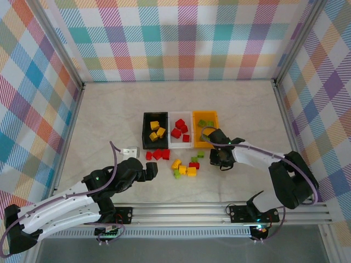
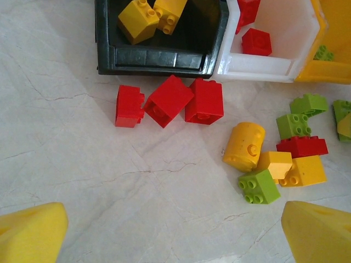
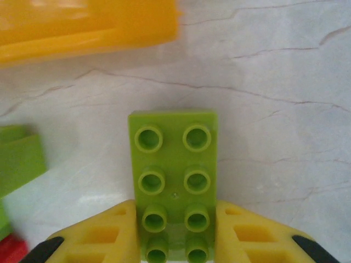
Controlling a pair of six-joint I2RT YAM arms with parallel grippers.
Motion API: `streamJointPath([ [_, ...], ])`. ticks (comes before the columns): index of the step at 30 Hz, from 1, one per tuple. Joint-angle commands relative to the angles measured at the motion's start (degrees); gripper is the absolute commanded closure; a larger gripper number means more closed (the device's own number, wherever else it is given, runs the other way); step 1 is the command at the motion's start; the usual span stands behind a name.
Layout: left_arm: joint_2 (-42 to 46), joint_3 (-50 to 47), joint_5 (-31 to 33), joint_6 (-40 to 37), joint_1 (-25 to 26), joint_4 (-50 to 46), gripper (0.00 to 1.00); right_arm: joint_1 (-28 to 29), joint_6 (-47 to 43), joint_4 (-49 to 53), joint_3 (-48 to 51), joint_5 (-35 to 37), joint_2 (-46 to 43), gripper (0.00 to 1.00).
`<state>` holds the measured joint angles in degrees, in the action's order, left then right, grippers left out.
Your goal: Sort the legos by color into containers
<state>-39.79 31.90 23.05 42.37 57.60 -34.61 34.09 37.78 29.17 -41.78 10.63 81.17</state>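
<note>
Three containers stand side by side at mid-table: a black bin [image 1: 146, 131] with yellow legos, a white bin [image 1: 173, 121] with red ones, an orange bin [image 1: 214, 131] with green ones. Loose legos lie in front: three red bricks [image 2: 170, 101], a yellow cylinder [image 2: 244, 145], a lime green brick [image 2: 259, 186] and others mixed. My right gripper [image 3: 174, 235] is shut on the near end of a long lime green brick [image 3: 173, 164] that lies on the table just in front of the orange bin [image 3: 82, 27]. My left gripper [image 2: 175, 235] stands open over bare table, short of the red bricks.
The table left of the loose red bricks is bare. Another green brick [image 3: 19, 159] and a red one [image 3: 11, 252] sit to the left of the held brick. Plaid walls enclose the table; a metal rail [image 1: 219, 211] runs along the near edge.
</note>
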Motion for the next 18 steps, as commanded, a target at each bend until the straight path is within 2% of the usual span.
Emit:
streamJointPath([
  [1,-0.9,1.2,-0.3,-1.5,-0.3,1.2,0.0,1.5,-1.2,-0.1,-0.2,-1.8,-6.5,0.71],
  [4,-2.0,1.7,-0.7,-2.3,-0.3,1.8,0.0,2.4,-1.9,1.0,-2.8,-2.8,-10.6,0.71],
  [7,-3.5,2.2,-1.3,-2.9,-0.3,2.9,0.0,2.3,-2.2,0.6,-7.6,-3.5,-9.2,0.7],
  [15,-8.5,3.7,-3.0,-3.4,-0.3,3.9,0.0,-2.0,-1.9,-1.9,-23.4,-0.6,10.4,0.68],
  [18,-9.4,4.0,-3.9,-3.6,-0.3,4.2,0.0,-3.0,-2.0,-1.5,-28.8,-0.3,15.8,0.63],
])
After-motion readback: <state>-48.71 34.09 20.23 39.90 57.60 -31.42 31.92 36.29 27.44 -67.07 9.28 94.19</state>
